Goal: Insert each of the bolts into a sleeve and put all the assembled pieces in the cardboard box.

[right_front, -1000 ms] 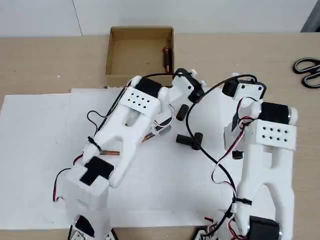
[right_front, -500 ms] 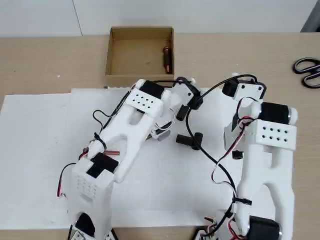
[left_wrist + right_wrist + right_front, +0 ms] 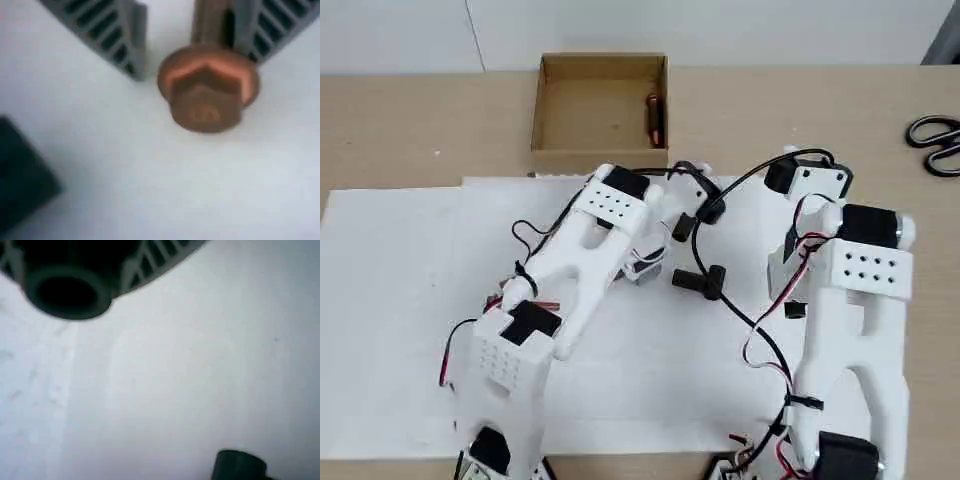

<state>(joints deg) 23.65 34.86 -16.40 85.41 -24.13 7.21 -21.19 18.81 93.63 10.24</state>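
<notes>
bolt (image 3: 207, 95) shank cut off at the edge, inside parted left gripper (image 3: 192, 57).

Bolt (image 3: 207, 90) looks like coppery metal, kinda dull sheen. Left pincer fingers (image 3: 107, 35) are ribbed grey plastic, sleeve (image 3: 67, 292) is matt black plastic. Paper (image 3: 380, 300) is matt white, box (image 3: 590, 110) plain cardboard, desk (image 3: 420, 110) smooth wood-look, arms (image 3: 590, 240) smooth white plastic.
</notes>
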